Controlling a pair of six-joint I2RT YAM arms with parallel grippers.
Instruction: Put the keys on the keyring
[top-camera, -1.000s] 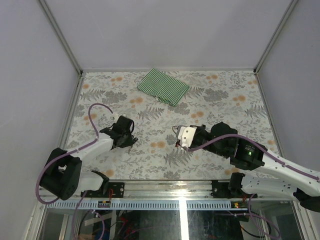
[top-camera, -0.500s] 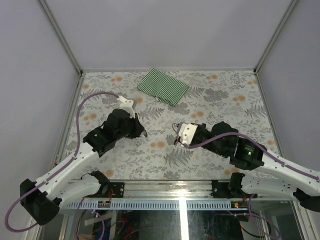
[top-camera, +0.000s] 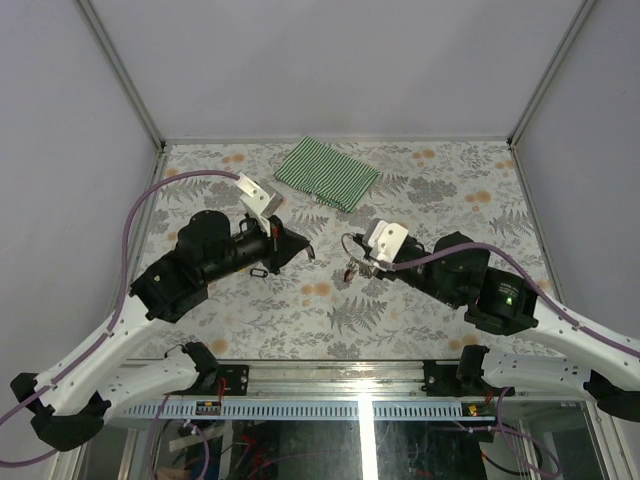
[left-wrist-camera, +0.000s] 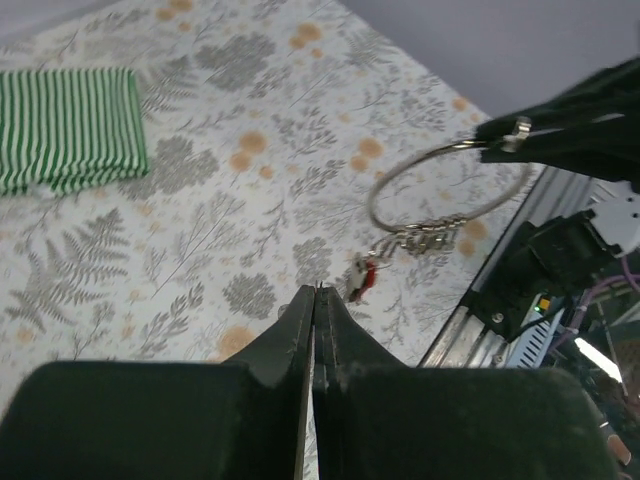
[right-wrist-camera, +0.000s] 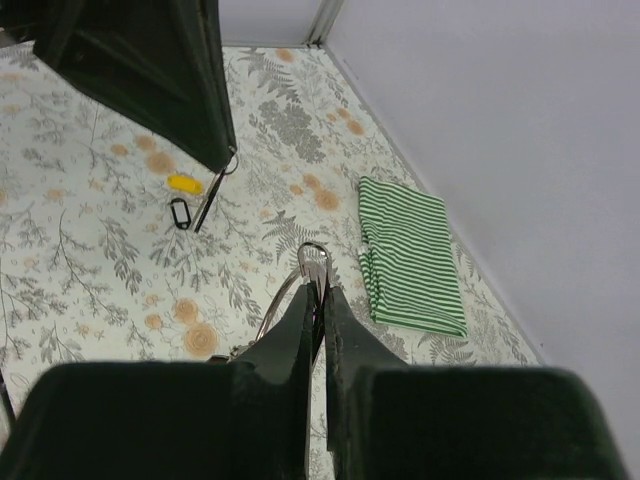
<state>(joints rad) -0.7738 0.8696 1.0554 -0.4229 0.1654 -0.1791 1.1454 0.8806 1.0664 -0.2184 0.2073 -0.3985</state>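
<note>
My right gripper (top-camera: 354, 260) is shut on the keyring (top-camera: 349, 264) and holds it above the table. In the left wrist view its big wire loop (left-wrist-camera: 450, 185) hangs from the right gripper (left-wrist-camera: 497, 137), with small rings and the red tag (left-wrist-camera: 367, 278) below. My left gripper (top-camera: 306, 251) is shut; a thin sliver of metal shows at its tip (left-wrist-camera: 319, 290). In the right wrist view a thin dark key (right-wrist-camera: 212, 195) seems to hang from the left gripper (right-wrist-camera: 227, 158). The yellow tag (right-wrist-camera: 185, 183) and the black tag (right-wrist-camera: 180, 213) lie below it.
A folded green-and-white striped cloth (top-camera: 327, 172) lies at the back of the flowered table. The black tag (top-camera: 258, 271) shows under my left arm. Grey walls close in the back and both sides. A metal rail (top-camera: 360, 378) runs along the near edge.
My left arm rose from the table at the left and swung right toward the keyring. My right gripper lifted the keyring a little and turned up and back.
</note>
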